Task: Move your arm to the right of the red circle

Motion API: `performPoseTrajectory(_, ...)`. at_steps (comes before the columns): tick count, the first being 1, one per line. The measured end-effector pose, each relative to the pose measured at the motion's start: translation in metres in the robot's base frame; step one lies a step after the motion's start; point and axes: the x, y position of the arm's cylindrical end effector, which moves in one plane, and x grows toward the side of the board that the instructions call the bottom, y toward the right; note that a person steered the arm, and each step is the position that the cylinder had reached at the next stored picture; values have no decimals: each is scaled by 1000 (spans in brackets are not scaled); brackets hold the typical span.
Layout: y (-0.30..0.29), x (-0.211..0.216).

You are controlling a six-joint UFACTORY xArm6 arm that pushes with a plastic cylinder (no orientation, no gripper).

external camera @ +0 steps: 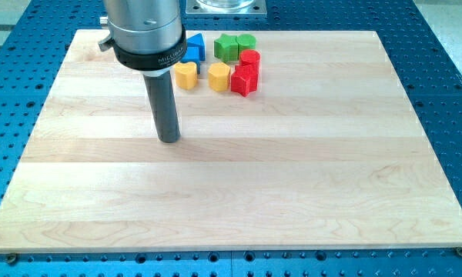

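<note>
The red circle sits near the view's top centre, in a cluster of blocks. A red star-like block lies just below it. My tip rests on the board well to the lower left of the red circle, below and left of the whole cluster. A green star-like block and a green circle lie above the red circle. A yellow hexagon and a yellow heart-like block lie left of the red star. A blue block is partly hidden behind the arm.
The wooden board lies on a blue perforated table. A metal mounting plate is at the view's top, beyond the board's edge.
</note>
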Motion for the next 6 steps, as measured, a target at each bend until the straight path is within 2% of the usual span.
performPoseTrajectory(2, -7, 16)
performPoseTrajectory(4, -8, 12)
performPoseTrajectory(5, 53, -19)
performPoseTrajectory(6, 143, -35)
